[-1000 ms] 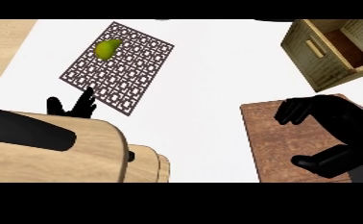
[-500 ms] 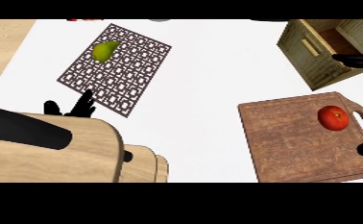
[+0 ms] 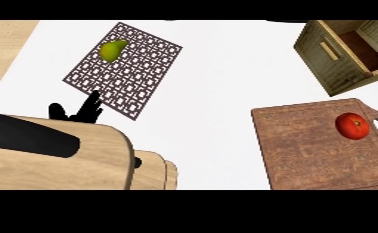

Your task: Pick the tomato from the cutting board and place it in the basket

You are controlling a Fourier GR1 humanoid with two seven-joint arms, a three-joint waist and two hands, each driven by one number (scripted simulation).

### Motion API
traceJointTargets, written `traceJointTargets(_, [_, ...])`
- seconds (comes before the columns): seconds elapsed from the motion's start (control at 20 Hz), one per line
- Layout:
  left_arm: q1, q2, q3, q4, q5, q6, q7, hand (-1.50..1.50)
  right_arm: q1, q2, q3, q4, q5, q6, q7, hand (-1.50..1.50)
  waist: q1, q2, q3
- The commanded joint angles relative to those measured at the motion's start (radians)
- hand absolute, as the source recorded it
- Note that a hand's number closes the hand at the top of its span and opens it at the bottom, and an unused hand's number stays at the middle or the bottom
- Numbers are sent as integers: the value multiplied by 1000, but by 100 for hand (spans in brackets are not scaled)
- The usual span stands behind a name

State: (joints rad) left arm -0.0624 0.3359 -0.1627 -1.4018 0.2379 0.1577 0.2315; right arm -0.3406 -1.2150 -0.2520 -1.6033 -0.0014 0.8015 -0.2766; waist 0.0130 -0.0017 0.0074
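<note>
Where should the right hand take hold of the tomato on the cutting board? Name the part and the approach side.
Grip the tomato round its widest part, coming down from above. It is round and sits free on the flat cutting board near the far right corner, with nothing beside it, so fingers and thumb can probably close on opposite sides. The basket lies just beyond.

Black left hand (image 3: 80, 111) only, slim dark fingers (image 3: 91, 100) showing in silhouette at lower left; no markings discernible.
</note>
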Motion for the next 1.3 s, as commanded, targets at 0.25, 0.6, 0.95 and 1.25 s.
traceJointTargets(0.25, [99, -3, -19, 59, -10, -18, 22, 0, 19, -245, 52, 86, 100, 161, -182, -150, 11, 9, -6])
traceJointTargets(0.6, [91, -17, -14, 55, -19, -17, 21, 0, 60, -243, 144, 89, 145, 48, -269, -150, 14, 8, -7])
traceJointTargets(0.95, [122, 8, -4, 5, -9, -45, 49, 0, 94, -224, 197, 127, 153, -35, -325, -150, 18, 4, -7])
traceJointTargets(1.25, [108, -50, -27, 62, -58, 1, 18, 0, 139, -118, 304, 123, 233, -182, -336, -150, 14, 9, -7])
